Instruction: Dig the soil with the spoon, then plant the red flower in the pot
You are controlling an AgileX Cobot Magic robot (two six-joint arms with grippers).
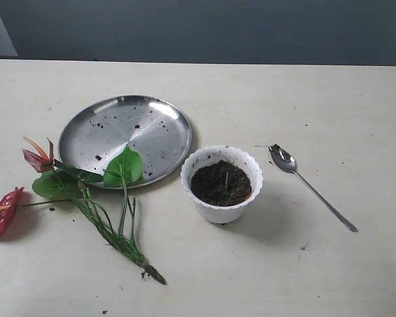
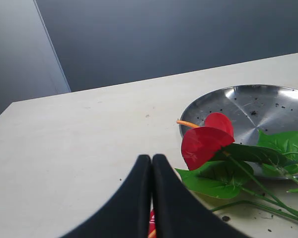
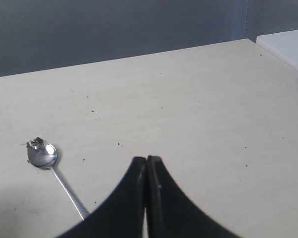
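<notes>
— What's laid out on the bench (image 1: 330, 105) right now?

— Largest first: a round steel plate (image 1: 152, 125), flecked with dirt, sits left of centre. The red flower (image 1: 86, 191) lies flat on the bench, its leaves overlapping the plate's near rim, one bloom just beside that rim, the second bloom off at the far left edge, stems trailing toward the front.

— And the pot?

— The pot (image 1: 208, 210), white with a ruffled rim, stands upright just right of the plate, filled with the soil (image 1: 221, 183). The spoon (image 1: 310, 185) lies on the bench to the pot's right, apart from it, bowl up with crumbs of dirt in it, handle angled toward the front right.

— The hands?

— The left hand (image 2: 152, 166) hovers near the bloom with its fingers pressed together, holding nothing. The right hand (image 3: 147, 167) likewise has its fingers together and empty, with the spoon lying near it.
</notes>
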